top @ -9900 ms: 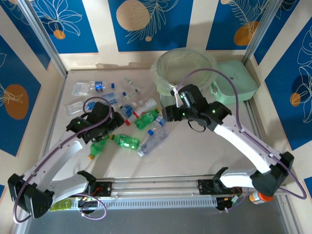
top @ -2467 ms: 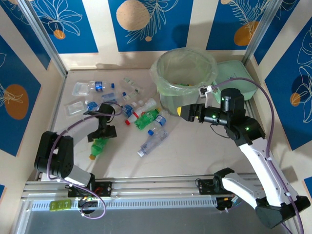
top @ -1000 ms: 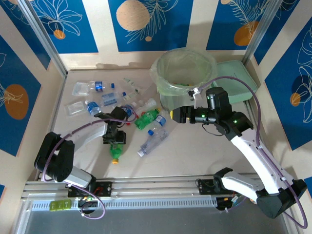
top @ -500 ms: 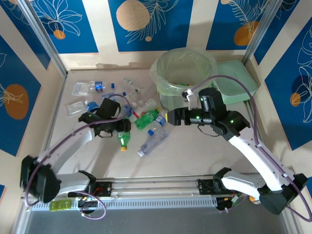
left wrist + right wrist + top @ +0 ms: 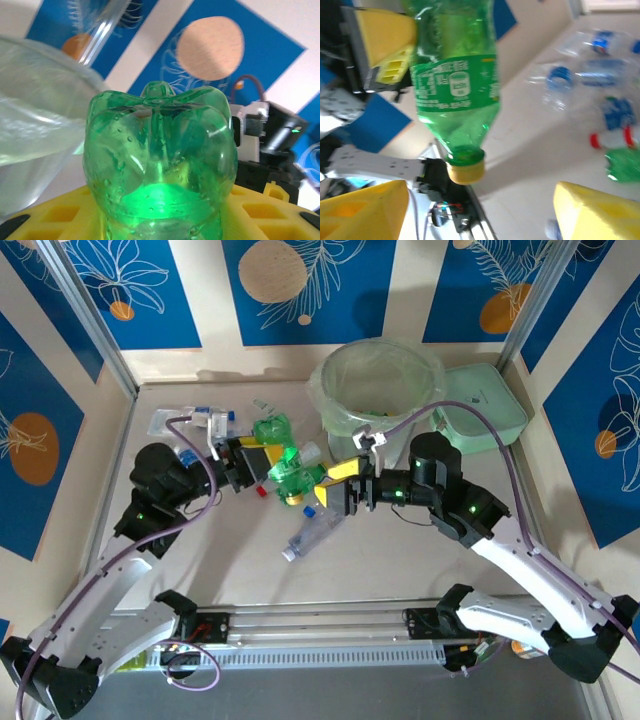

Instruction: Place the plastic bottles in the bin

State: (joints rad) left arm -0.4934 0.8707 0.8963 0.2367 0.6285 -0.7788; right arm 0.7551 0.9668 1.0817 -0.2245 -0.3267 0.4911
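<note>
The top camera looked down from above the near edge across the whole table (image 5: 400, 560). Both wrist cameras faced the same green bottle (image 5: 160, 165) at close range, the left end-on at its base.

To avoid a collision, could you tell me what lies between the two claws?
A green bottle, gripped by the left claw, faces the open right claw; right wrist view.

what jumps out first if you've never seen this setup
The bright green bottle catches the eye first: the left gripper holds it above the middle of the table, with its cap toward the near edge and its side to the right gripper. That gripper's yellow fingers are spread open just short of the bottle. Behind them stands the big pale-green bin, and crushed clear bottles lie scattered to its left.
</note>
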